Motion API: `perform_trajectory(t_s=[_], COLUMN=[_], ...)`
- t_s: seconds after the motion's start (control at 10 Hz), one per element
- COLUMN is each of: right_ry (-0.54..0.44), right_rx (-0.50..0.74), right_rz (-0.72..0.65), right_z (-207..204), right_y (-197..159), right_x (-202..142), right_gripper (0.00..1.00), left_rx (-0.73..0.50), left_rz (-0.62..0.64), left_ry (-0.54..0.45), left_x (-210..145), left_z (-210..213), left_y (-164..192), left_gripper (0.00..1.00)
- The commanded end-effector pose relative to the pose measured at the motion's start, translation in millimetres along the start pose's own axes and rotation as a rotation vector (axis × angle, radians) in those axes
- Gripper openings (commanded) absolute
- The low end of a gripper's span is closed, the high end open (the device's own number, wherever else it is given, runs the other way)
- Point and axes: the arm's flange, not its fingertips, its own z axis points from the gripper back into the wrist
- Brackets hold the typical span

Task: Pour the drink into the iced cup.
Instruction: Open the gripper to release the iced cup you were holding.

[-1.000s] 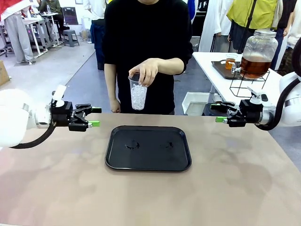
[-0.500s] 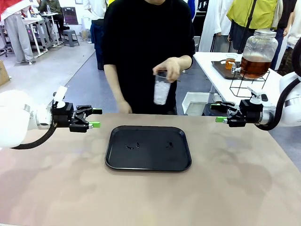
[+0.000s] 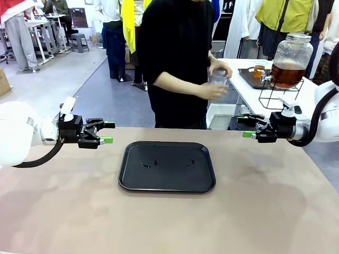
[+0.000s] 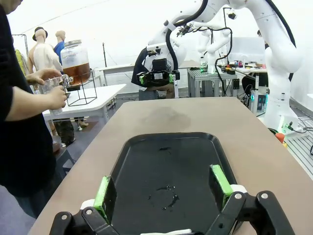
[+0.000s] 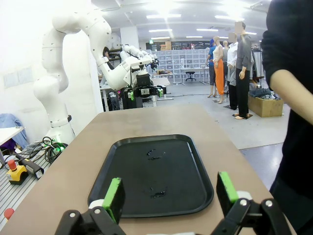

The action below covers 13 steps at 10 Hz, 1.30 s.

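Observation:
The person stands turned toward the white side table and holds the clear iced cup in both hands, near the jar's tap. The drink is amber liquid in a large glass jar on a black wire stand. In the left wrist view the iced cup sits in the person's hands beside the drink. My left gripper hovers open left of the black tray. My right gripper hovers open to the right of it. Nothing sits between either pair of fingers.
The black tray lies mid-table with a few wet spots. A small glass of amber liquid stands on a dark tray under the tap. The side table lies beyond the table's far right edge. Clothed mannequins stand farther back.
The person has turned away from the table's middle and carried the iced cup to the right, toward the jar, now with both hands on it. Both arms have stayed still.

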Motion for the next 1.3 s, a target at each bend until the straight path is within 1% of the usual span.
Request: perform_trajectory(t_s=[0.0,1.2], right_ry=[0.002,0.002], right_rx=[0.001,0.001], right_rz=[0.003,0.003], right_z=[0.2,0.2], right_y=[-2.0,-2.0], right_x=[3.2,3.2], right_gripper=[1.00,1.00], left_rx=[0.007,0.007], left_rz=[-0.012,-0.012], left_ry=[-0.010,-0.010], left_x=[1.5,1.5], left_z=[-1.8,-1.8], left_y=[0.5,0.5], left_gripper=[1.00,1.00])
